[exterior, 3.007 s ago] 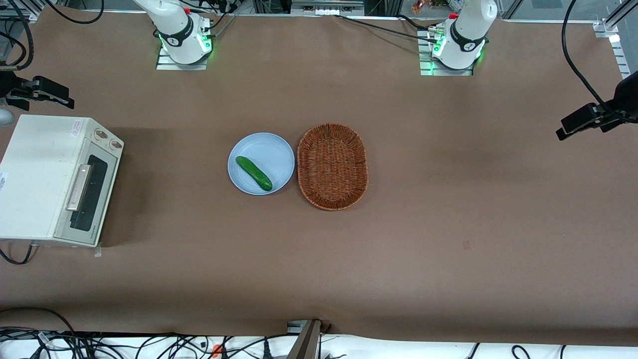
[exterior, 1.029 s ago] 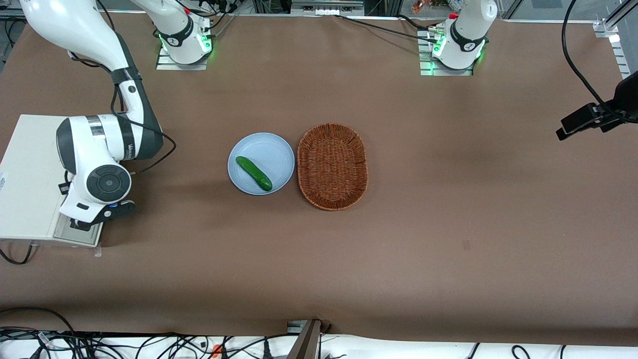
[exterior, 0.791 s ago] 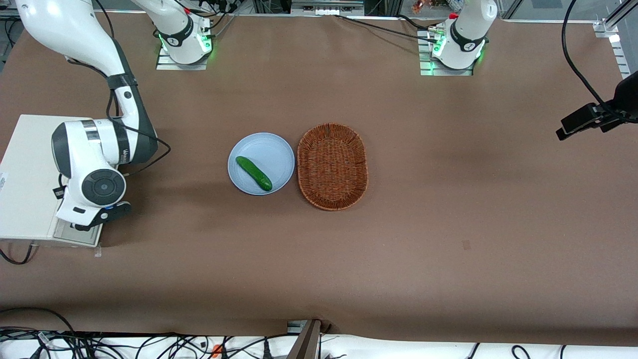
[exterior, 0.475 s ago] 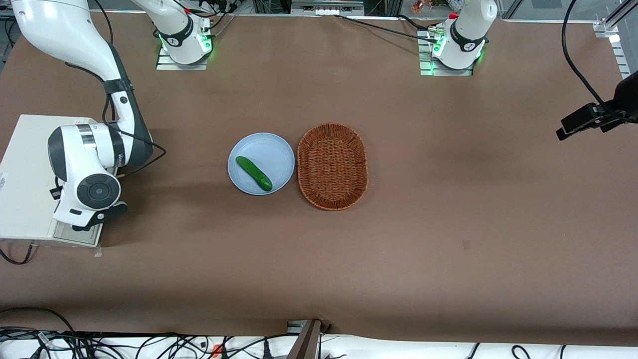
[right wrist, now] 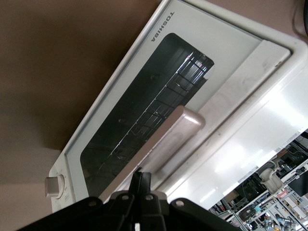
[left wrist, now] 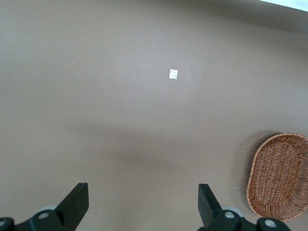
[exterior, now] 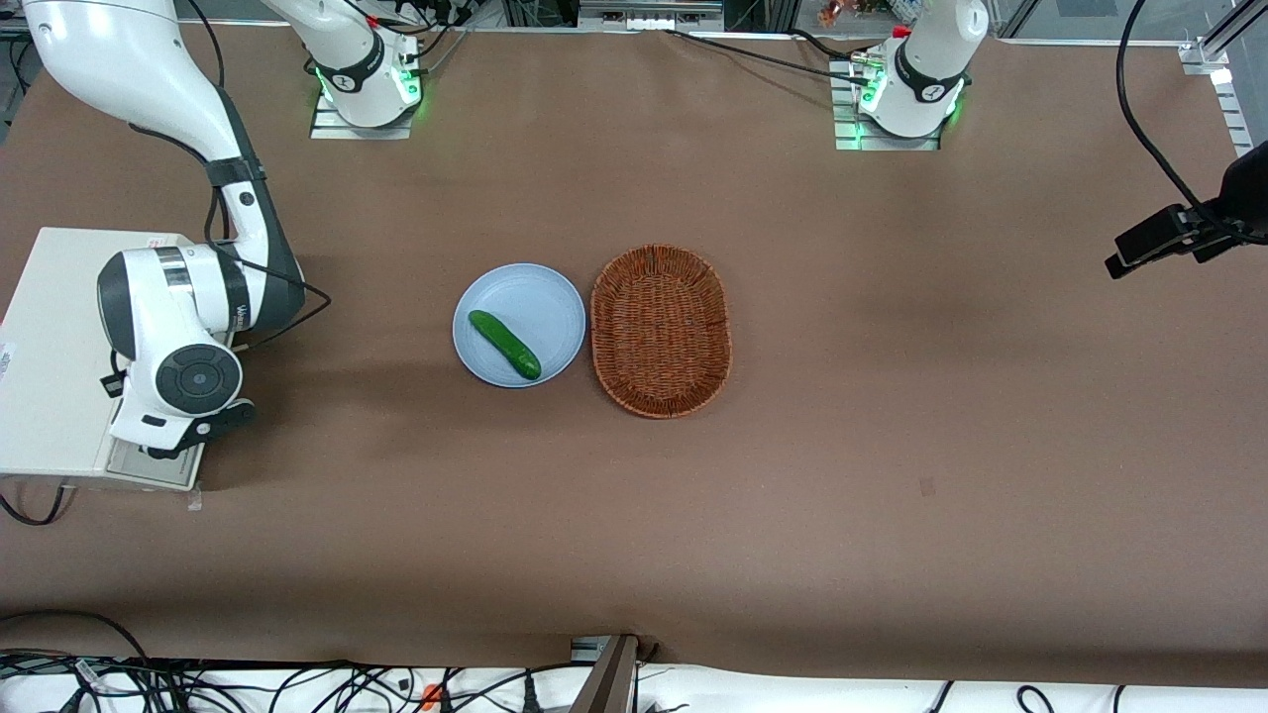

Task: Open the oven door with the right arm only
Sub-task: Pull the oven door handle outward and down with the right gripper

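Since my right arm (exterior: 183, 327) barely drifted this last half second, I'd say it's settled over the toaster oven (exterior: 54, 347) at the bench's working-arm edge. Gripper (right wrist: 141, 185) hangs pinched narrow by the oven door (right wrist: 144, 120)'s bar handle (right wrist: 159, 144), door shut.

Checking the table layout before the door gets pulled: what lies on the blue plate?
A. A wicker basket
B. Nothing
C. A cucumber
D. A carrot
C: a green cucumber lies on the blue plate, with the wicker basket beside the plate; the gripper is at the oven door, by its bar handle.
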